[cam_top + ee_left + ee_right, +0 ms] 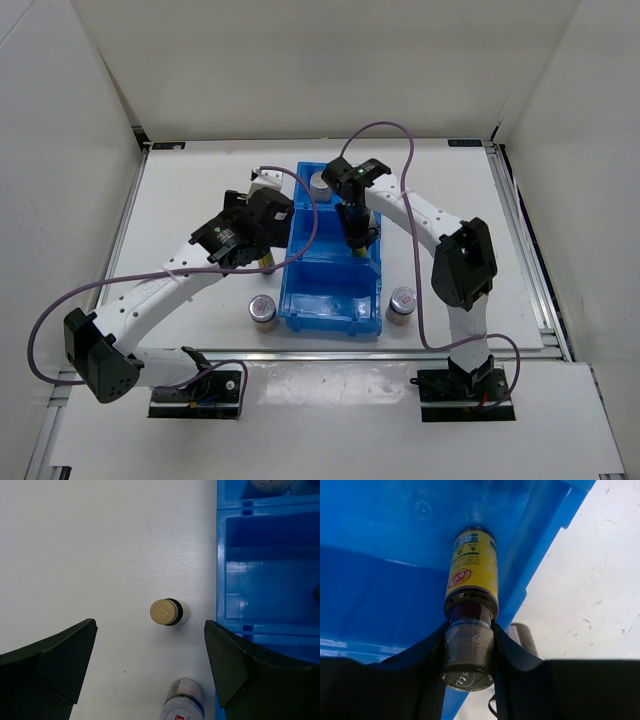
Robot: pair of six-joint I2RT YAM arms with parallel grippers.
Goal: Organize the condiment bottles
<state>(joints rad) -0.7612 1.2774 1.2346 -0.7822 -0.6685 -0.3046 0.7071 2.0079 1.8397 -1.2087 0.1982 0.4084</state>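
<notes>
Top: right claw (358, 238) in middle compartment of blue bin (330, 300); left jar (262, 310) and right jar (401, 303) flank its near end on tabletop (200, 190).
Left wrist: left claw (150, 625) wide open, empty, over gold-capped bottle (165, 612) beside bin.
Right wrist: claw clamps yellow-labelled bottle (471, 572) by cap, inside bin.

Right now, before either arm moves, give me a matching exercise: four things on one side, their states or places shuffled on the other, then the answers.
Column one:
1. left pincer
2. right pincer
3. gold-capped bottle
4. yellow-labelled bottle

Column two:
A. gripped near its cap, inside the blue bin
B. open, holding nothing
C. standing free on the table
D. shut on a bottle

Pairs: 1-B, 2-D, 3-C, 4-A.
</notes>
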